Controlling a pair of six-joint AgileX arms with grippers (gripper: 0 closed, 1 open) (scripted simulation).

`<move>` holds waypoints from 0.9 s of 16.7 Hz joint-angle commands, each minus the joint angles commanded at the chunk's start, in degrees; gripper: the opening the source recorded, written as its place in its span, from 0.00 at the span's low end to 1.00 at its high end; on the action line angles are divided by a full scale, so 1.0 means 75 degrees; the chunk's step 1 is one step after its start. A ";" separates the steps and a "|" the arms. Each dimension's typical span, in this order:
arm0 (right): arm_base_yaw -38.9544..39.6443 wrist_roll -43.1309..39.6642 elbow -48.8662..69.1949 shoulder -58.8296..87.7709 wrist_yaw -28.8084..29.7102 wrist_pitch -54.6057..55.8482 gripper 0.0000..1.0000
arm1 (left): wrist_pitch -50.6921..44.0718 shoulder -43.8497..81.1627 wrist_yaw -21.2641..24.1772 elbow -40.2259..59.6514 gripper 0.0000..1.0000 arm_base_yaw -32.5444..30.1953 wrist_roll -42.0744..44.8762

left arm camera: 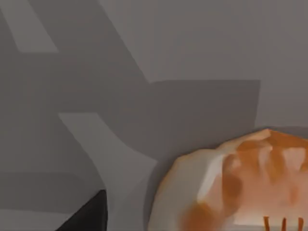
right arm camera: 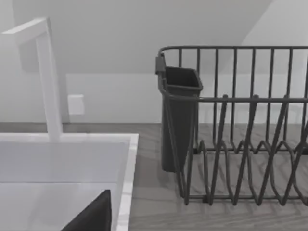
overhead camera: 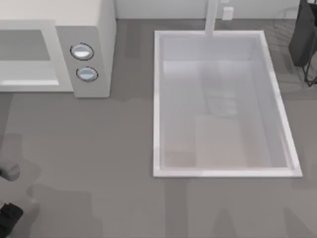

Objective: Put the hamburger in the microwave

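The hamburger [left arm camera: 236, 187] fills one corner of the left wrist view, its orange-tan bun paling toward the rim. It sits against the grey tabletop [left arm camera: 192, 53], which bears angular shadows. A dark part of the left hand [left arm camera: 86, 216] juts in nearby.

Top view straight down over sink [overhead camera: 157, 99], left wrist close over grey counter [left arm camera: 144, 57], right wrist facing sink, dish rack [right arm camera: 240, 125]
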 joint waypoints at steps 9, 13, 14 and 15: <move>0.0000 0.0000 0.0000 0.0000 0.0000 0.0000 1.00 | 0.0000 0.0000 0.0000 0.0000 0.17 0.0000 0.0000; 0.0000 0.0000 0.0000 0.0000 0.0000 0.0000 1.00 | 0.0000 0.0000 0.0000 0.0000 0.00 0.0000 0.0000; 0.0000 0.0000 0.0000 0.0000 0.0000 0.0000 1.00 | 0.0000 0.0000 0.0000 0.0000 0.00 0.0000 0.0000; 0.0000 0.0000 0.0000 0.0000 0.0000 0.0000 1.00 | 0.0000 0.0000 0.0000 0.0000 0.00 0.0000 0.0000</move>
